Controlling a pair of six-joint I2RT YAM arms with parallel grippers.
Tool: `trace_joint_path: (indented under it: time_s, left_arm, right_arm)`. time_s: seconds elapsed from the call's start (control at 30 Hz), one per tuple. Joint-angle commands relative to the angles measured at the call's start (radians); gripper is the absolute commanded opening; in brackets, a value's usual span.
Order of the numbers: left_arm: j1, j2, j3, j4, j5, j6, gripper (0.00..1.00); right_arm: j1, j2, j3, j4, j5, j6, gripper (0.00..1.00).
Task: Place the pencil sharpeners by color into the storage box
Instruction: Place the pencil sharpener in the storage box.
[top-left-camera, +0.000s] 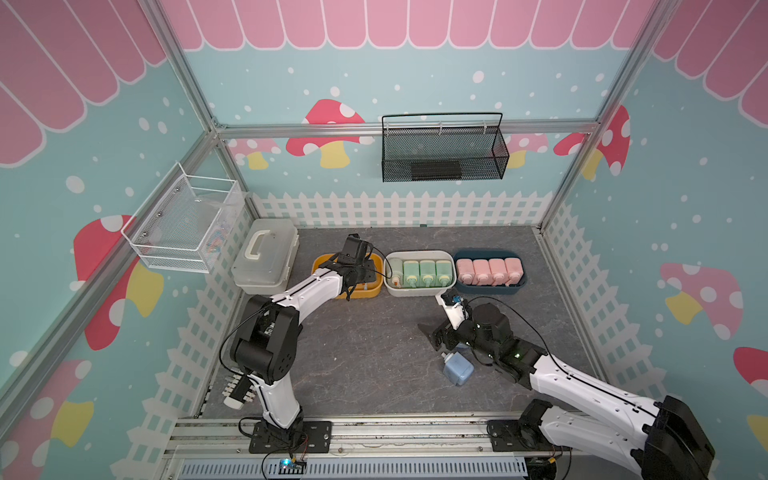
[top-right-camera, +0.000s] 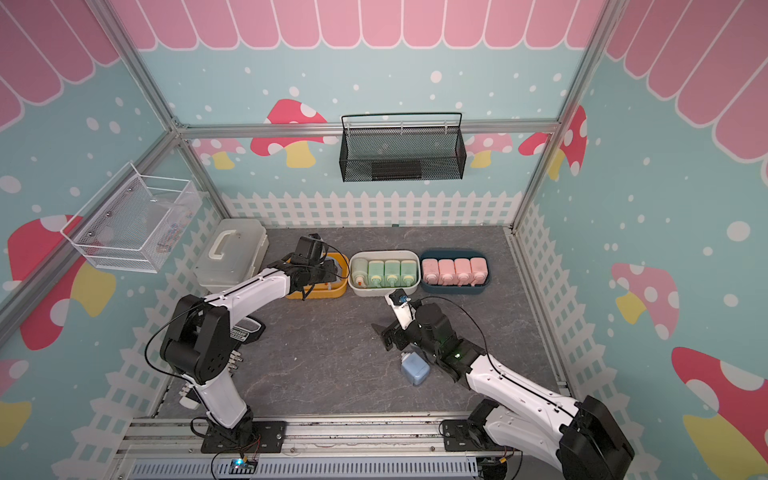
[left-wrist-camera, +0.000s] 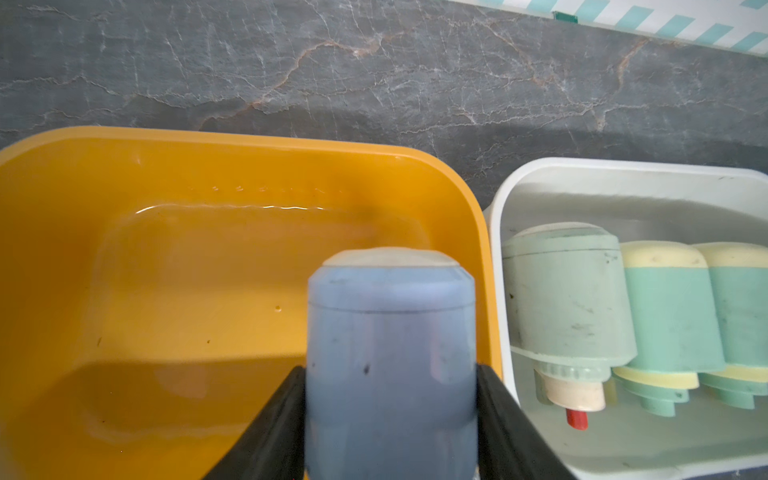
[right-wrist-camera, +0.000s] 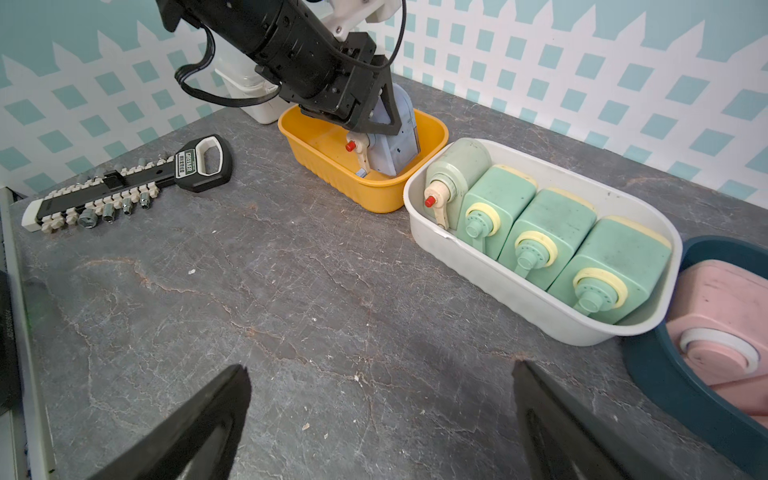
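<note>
- Blue pencil sharpener (left-wrist-camera: 390, 316): your left gripper (left-wrist-camera: 390, 369) clamps its flat sides, over the yellow tub (left-wrist-camera: 124, 166), at the end by the white tub (left-wrist-camera: 540, 174).
- Looks light, stiff and slick; grab the flat sides, not the crank (right-wrist-camera: 362, 156).
- Right gripper (right-wrist-camera: 380, 368) is spread wide, empty.

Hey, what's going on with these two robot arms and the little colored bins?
The robot is sorting pencil sharpeners by color. The left gripper has its jaws closed on a blue sharpener, over the yellow bin. Four green sharpeners fill the white bin, and four pink sharpeners fill the dark blue bin. The right gripper hangs open above the table, near a second blue sharpener lying there.
</note>
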Motion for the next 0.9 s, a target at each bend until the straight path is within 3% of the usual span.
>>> trace_joint_path:
  time_s: [0.0,0.87]
  left_arm:
    - [0.004,0.015,0.041,0.01,0.024,0.008,0.0]
    - [0.0,0.102,0.071,0.017,0.088,-0.03,0.06]
  right_arm:
    - [-0.005,-0.013,-0.015,-0.019,0.021,0.015,0.99]
    - [-0.004,0.051,0.032,-0.06,0.002,0.009,0.99]
